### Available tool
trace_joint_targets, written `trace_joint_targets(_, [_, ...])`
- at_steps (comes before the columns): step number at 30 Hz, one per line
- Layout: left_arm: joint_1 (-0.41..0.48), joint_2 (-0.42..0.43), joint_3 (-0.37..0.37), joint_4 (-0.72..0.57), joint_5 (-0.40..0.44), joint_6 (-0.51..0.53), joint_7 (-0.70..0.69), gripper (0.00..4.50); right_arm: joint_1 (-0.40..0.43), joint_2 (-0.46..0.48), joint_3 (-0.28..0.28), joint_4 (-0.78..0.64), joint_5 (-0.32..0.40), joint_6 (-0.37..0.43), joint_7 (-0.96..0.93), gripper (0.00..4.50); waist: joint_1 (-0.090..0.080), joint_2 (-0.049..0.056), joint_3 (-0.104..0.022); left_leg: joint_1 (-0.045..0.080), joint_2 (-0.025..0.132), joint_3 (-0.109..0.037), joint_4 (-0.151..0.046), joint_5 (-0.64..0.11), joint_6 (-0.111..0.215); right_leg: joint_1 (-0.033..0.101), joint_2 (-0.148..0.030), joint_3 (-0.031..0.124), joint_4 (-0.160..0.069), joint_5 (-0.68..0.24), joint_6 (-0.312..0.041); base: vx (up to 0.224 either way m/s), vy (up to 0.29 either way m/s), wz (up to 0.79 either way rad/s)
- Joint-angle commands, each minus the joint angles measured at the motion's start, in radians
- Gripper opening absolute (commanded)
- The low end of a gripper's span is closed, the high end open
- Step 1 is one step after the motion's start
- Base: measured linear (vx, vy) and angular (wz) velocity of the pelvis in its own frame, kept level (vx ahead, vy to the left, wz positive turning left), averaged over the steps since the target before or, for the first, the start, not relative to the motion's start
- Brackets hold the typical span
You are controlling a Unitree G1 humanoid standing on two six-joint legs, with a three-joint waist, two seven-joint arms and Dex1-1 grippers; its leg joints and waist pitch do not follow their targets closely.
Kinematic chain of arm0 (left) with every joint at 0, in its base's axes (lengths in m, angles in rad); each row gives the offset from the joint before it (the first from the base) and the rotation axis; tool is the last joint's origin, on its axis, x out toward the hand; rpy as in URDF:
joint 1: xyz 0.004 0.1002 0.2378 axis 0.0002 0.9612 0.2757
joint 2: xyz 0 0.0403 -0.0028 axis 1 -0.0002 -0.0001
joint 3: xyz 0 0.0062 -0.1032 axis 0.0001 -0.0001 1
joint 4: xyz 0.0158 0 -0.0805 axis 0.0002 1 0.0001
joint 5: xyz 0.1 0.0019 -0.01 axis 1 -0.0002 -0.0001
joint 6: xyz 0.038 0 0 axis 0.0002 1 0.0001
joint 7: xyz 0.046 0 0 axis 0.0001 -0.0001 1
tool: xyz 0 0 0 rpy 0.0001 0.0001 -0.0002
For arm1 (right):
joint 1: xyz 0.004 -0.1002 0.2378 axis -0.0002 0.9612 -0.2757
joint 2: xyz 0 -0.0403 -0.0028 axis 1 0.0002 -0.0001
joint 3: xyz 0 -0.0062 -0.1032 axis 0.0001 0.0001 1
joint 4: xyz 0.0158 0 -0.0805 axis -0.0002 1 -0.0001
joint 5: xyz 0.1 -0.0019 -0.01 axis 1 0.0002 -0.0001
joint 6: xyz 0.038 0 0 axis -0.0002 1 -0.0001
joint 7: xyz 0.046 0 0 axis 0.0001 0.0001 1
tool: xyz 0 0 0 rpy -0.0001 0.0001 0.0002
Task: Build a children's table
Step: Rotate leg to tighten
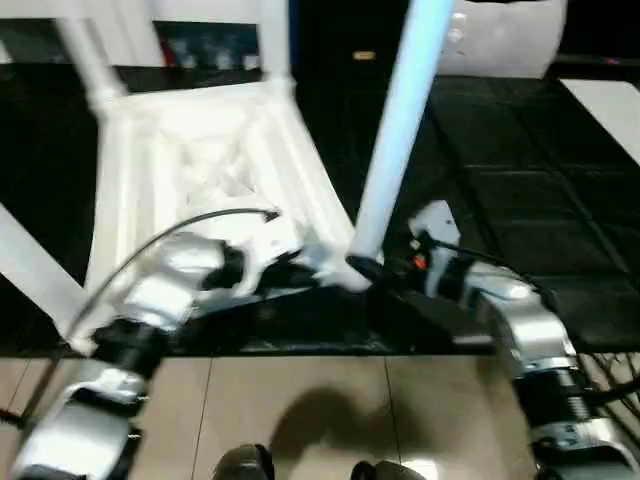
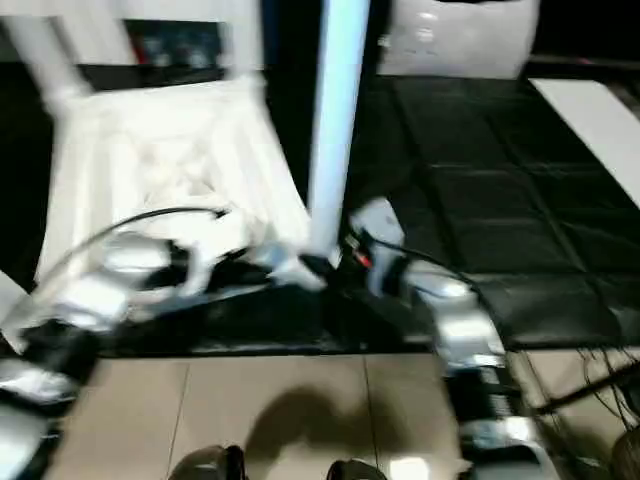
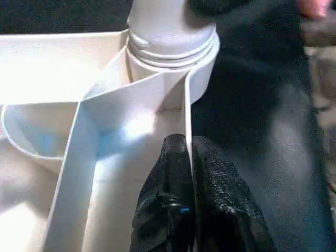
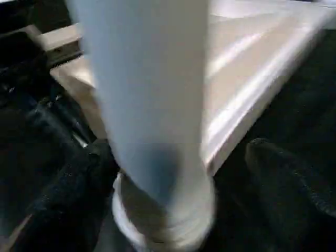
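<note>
The white table top point(image 1: 200, 170) lies upside down on the black workbench point(image 1: 520, 200), its ribbed underside facing up. One white leg point(image 1: 400, 130) stands in the near right corner socket point(image 3: 173, 47), with threads showing at its base. Other legs rise at the far left point(image 1: 85, 55), the far right point(image 1: 272, 40) and the near left point(image 1: 30, 265). My left gripper point(image 3: 190, 157) is shut on the thin rim wall just beside that socket. My right gripper point(image 4: 178, 178) is open, with one finger point(image 4: 68, 205) on each side of the leg's base.
The workbench's front edge runs just behind my forearms, with tan floor tiles point(image 1: 300, 400) and my feet point(image 1: 245, 462) below it. A white bulky object point(image 1: 505, 35) sits at the back and a white panel point(image 1: 610, 110) at the far right. Cables point(image 2: 590, 390) hang at the right.
</note>
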Motion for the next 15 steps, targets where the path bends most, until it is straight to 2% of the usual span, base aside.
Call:
trace_joint_targets(1, [0.009,0.018,-0.037,-0.044,-0.019,-0.034,-0.104,0.00,0.014,-0.043,0.033,-0.023,0.035,-0.013,0.124,4.36,-0.001,0.006,-0.066,0.035,0.082,-0.034,-0.062,-0.141,0.078,0.045,-0.105,0.061,-0.060,-0.052,-0.242,0.000,0.000,0.00])
trace_joint_targets(2, [0.010,0.023,-0.040,-0.044,-0.019,-0.040,-0.113,0.00,0.013,-0.047,0.035,-0.022,0.039,-0.012,0.138,4.36,0.003,0.008,-0.067,0.034,0.080,-0.034,-0.061,-0.143,0.077,0.046,-0.105,0.060,-0.060,-0.055,-0.241,0.000,0.000,0.00])
trace_joint_targets(6, [0.010,0.069,-0.070,-0.043,-0.027,-0.090,-0.211,0.00,-0.007,-0.086,0.068,-0.007,0.072,-0.002,0.285,4.36,0.009,0.004,-0.066,0.030,0.081,-0.034,-0.061,-0.148,0.078,0.046,-0.109,0.061,-0.060,-0.063,-0.244,0.000,0.000,0.00])
trace_joint_targets(8, [0.010,0.076,-0.076,-0.045,-0.033,-0.099,-0.238,0.00,-0.014,-0.097,0.080,0.000,0.075,-0.008,0.323,4.10,0.009,0.002,-0.066,0.030,0.080,-0.034,-0.060,-0.146,0.078,0.046,-0.109,0.061,-0.060,-0.066,-0.243,0.000,0.000,0.00])
trace_joint_targets(9, [0.011,0.090,-0.089,-0.056,-0.038,-0.112,-0.286,0.00,-0.040,-0.110,0.099,0.033,0.071,-0.009,0.375,4.01,0.008,-0.003,-0.066,0.030,0.078,-0.033,-0.059,-0.143,0.082,0.046,-0.109,0.060,-0.059,-0.073,-0.248,0.000,0.000,0.00])
trace_joint_targets(11, [0.010,0.092,-0.092,-0.060,-0.039,-0.113,-0.297,0.00,-0.048,-0.111,0.103,0.043,0.069,-0.011,0.385,3.91,0.009,0.001,-0.066,0.032,0.080,-0.033,-0.059,-0.137,0.079,0.043,-0.109,0.060,-0.059,-0.080,-0.250,0.000,0.000,0.00])
trace_joint_targets(13, [0.008,0.097,-0.099,-0.065,-0.035,-0.119,-0.312,0.00,-0.057,-0.116,0.123,0.056,0.070,-0.019,0.418,3.77,0.013,-0.002,-0.064,0.032,0.081,-0.032,-0.059,-0.136,0.079,0.043,-0.109,0.062,-0.059,-0.083,-0.252,0.000,0.000,0.00])
trace_joint_targets(14, [0.009,0.097,-0.103,-0.071,-0.034,-0.119,-0.319,0.00,-0.061,-0.115,0.133,0.061,0.069,-0.025,0.434,3.65,0.015,-0.008,-0.064,0.033,0.082,-0.031,-0.059,-0.134,0.081,0.042,-0.110,0.061,-0.059,-0.082,-0.252,0.000,0.000,0.00])
trace_joint_targets(15, [0.011,0.096,-0.106,-0.078,-0.035,-0.117,-0.323,0.00,-0.066,-0.111,0.139,0.067,0.069,-0.029,0.444,3.59,0.018,-0.005,-0.064,0.033,0.083,-0.033,-0.059,-0.129,0.082,0.041,-0.110,0.061,-0.057,-0.081,-0.252,0.000,0.000,0.00])
